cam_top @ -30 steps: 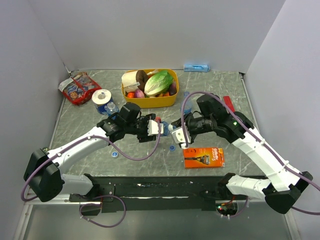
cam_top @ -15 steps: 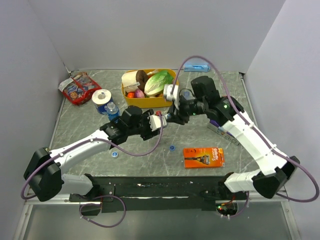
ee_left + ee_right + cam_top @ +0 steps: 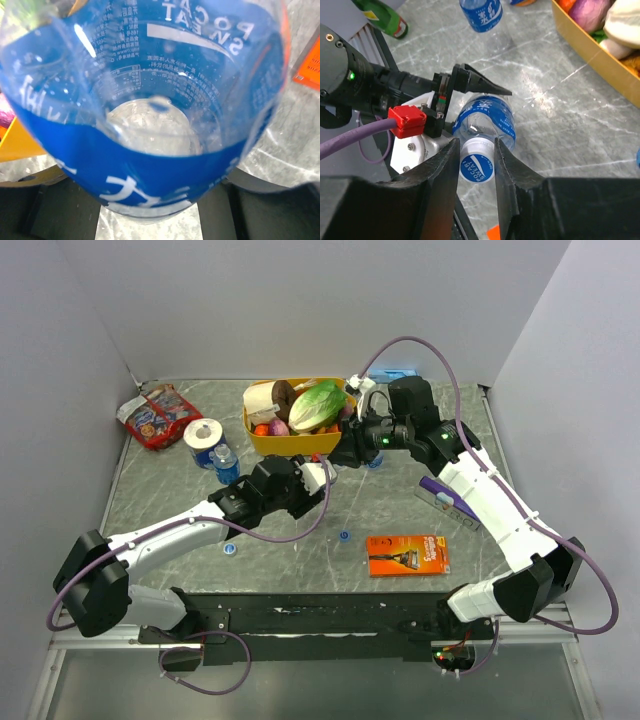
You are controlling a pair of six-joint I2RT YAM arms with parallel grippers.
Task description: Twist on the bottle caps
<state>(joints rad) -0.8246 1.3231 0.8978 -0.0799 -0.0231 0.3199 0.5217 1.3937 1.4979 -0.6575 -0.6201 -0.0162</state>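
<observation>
- Right gripper (image 3: 476, 150) is narrowed onto the bottle cap (image 3: 476, 162); its two fingers (image 3: 440, 167) sit against opposite sides of the blue cap, whose pale printed top faces the right wrist camera.
- Left gripper (image 3: 320, 473) is closed on the bottle (image 3: 487, 119) and grips it across the blue-labelled body. In the left wrist view the bottle fills the frame and only the dark finger bases show at the bottom edge.
- Bottle position: raised off the worktop (image 3: 170, 502), just in front of the near right corner of the yellow basket (image 3: 300, 445), between the two grippers.
- Bottle long axis: tilted, running from the left gripper up to the right gripper. The neck end with the bottle cap points at the right gripper, on the basket side; the base end points away from the basket, toward the left arm.
- Whether the bottle cap is fully threaded down cannot be told.
- Second bottle (image 3: 225, 462) stands upright just off the near left corner of the yellow basket, beside a roll of tape (image 3: 203, 434).
- Two loose caps lie on the worktop in front of the yellow basket: one (image 3: 344, 536) straight before its right end, the other (image 3: 229, 550) farther left.
- Orange razor pack (image 3: 406, 553) lies flat, in front and to the right of the yellow basket.
</observation>
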